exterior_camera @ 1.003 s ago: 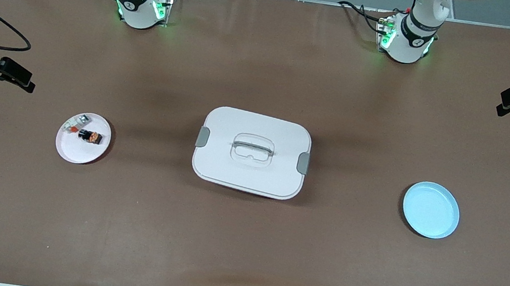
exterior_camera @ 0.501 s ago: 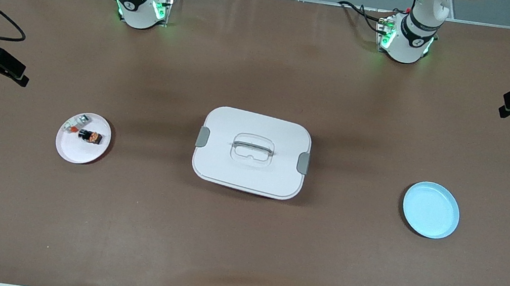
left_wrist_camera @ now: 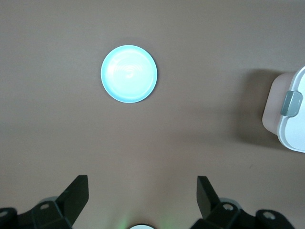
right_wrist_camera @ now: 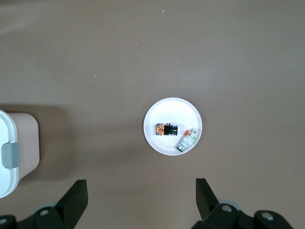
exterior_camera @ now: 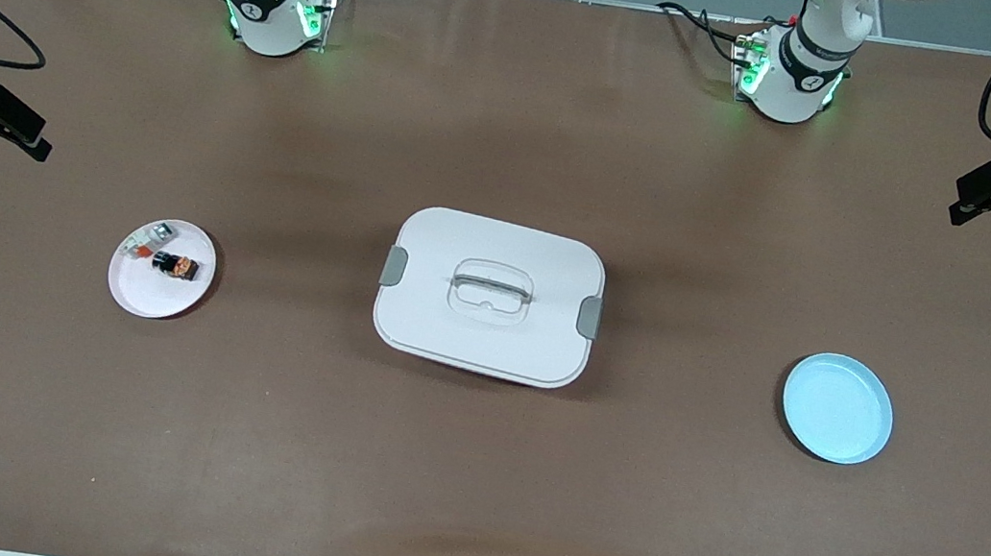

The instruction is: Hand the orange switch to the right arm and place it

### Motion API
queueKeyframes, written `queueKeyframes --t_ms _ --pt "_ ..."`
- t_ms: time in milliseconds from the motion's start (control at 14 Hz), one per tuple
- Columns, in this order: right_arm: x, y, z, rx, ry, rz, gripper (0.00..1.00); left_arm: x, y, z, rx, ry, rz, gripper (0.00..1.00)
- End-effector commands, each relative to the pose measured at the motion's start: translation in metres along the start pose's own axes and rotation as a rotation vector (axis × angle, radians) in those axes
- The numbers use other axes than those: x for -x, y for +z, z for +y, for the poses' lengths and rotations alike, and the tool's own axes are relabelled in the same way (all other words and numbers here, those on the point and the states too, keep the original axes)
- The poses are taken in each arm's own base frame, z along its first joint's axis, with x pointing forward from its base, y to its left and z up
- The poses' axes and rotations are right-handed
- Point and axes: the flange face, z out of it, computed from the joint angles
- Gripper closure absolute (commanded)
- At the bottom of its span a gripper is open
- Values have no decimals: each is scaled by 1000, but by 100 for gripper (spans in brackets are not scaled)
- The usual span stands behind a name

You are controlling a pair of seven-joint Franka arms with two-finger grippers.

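Observation:
The orange switch [exterior_camera: 175, 265] [right_wrist_camera: 166, 129], a tiny black box with orange marks, lies on a small white plate [exterior_camera: 154, 293] [right_wrist_camera: 172, 109] toward the right arm's end of the table. My right gripper [exterior_camera: 42, 141] [right_wrist_camera: 140, 191] hangs open and empty over bare table at that end, apart from the plate. At the left arm's end my left gripper [exterior_camera: 957, 199] [left_wrist_camera: 142, 188] is also open and empty over bare table. A light blue plate [exterior_camera: 837, 408] [left_wrist_camera: 129, 73] lies there with nothing on it.
A whitish-grey component with a red part [exterior_camera: 144, 241] [right_wrist_camera: 187, 140] shares the white plate, beside the switch. A white lidded box with a handle [exterior_camera: 489, 295] [left_wrist_camera: 291, 114] [right_wrist_camera: 9, 157] stands in the middle of the table, between the two plates.
The right gripper has drifted a little away from the white plate, toward the table's end. The left gripper has shifted slightly toward the table's middle. Nothing on the table has moved.

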Motion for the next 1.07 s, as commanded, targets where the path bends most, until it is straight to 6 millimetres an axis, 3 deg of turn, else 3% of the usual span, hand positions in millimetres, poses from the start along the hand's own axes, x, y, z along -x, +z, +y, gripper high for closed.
queueKeyframes --t_ms 0,1003 --pt "6 -5 0 -17 17 9 0 5 -5 2 8 20 1 0" --pt "3 -4 -4 -20 10 23 0 1 -8 -11 3 -2 9 0"
